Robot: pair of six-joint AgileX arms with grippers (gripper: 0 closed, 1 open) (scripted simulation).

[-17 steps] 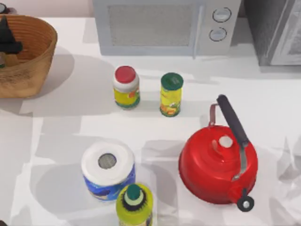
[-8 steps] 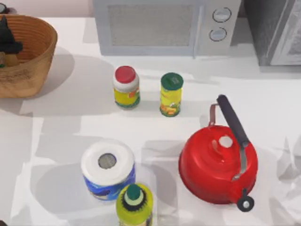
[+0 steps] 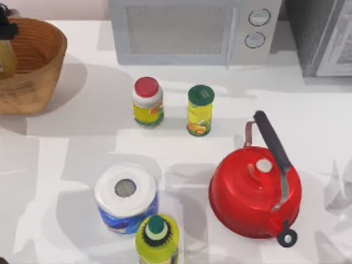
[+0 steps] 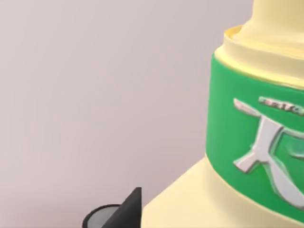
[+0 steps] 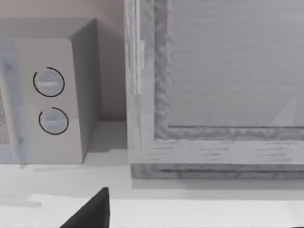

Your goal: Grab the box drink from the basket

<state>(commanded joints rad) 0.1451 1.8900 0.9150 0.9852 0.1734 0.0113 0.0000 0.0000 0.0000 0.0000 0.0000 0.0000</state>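
Note:
The woven basket point(image 3: 41, 52) stands at the table's far left back corner. My left gripper point(image 3: 4, 25) hangs over the basket's left part, shut on the box drink point(image 3: 5, 59), which is held up at about rim height. In the left wrist view the box drink point(image 4: 256, 142) is very close: pale yellow with a green band and silver lettering, and a dark fingertip point(image 4: 130, 209) rests against its lower edge. Part of my right gripper point(image 5: 92, 213) shows dark in the right wrist view, low over the table and facing the grey cabinet.
A microwave point(image 3: 192, 30) stands at the back and a grey cabinet point(image 3: 322, 36) at the back right. Mid-table are a red-lidded yellow jar point(image 3: 147, 102) and a green-lidded can point(image 3: 200, 110). Nearer the front are a red kettle point(image 3: 256, 190), a paper roll point(image 3: 126, 198) and a yellow-green bottle point(image 3: 157, 239).
My left gripper has risen out of the basket toward the back, bringing the box drink up with it. Everything else on the table stays put.

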